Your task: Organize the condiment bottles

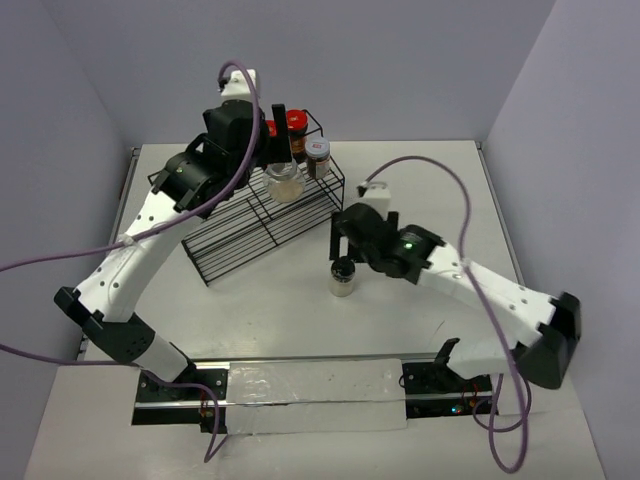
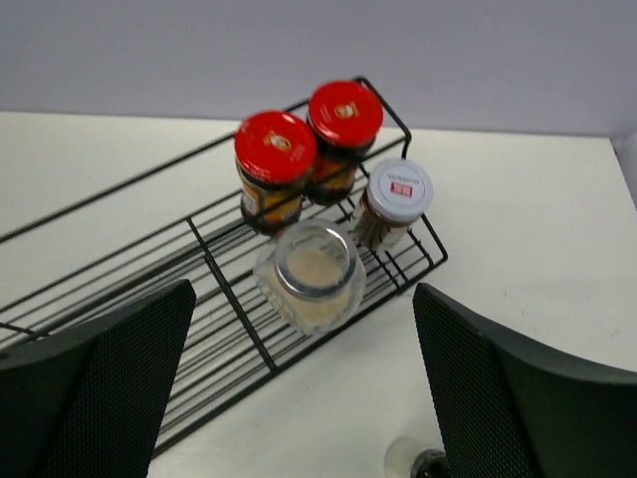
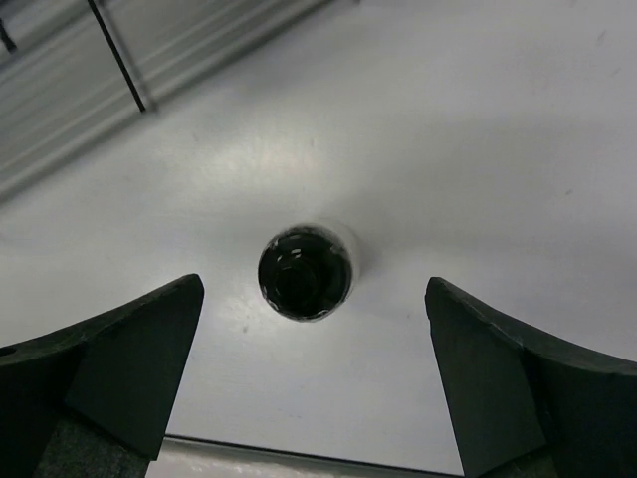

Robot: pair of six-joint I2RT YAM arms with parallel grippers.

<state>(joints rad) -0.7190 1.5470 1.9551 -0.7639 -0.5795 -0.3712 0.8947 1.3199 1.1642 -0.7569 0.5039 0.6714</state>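
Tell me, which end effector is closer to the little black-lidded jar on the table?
Right. The right end effector hangs open just above the black-lidded jar; the left end effector is away over the wire rack.

Both red-lidded jars (image 2: pixel 276 146) (image 2: pixel 345 113) hold dark brown behind yellow-orange labels; the grey-lidded jar (image 2: pixel 395 191) bears a small red mark on its pale lid. The clear jar (image 2: pixel 312 274) shows pale beige, the black-lidded jar (image 3: pixel 305 276) a whitish body, and the wire rack (image 1: pixel 240 235) is black on the white table (image 1: pixel 260 320).
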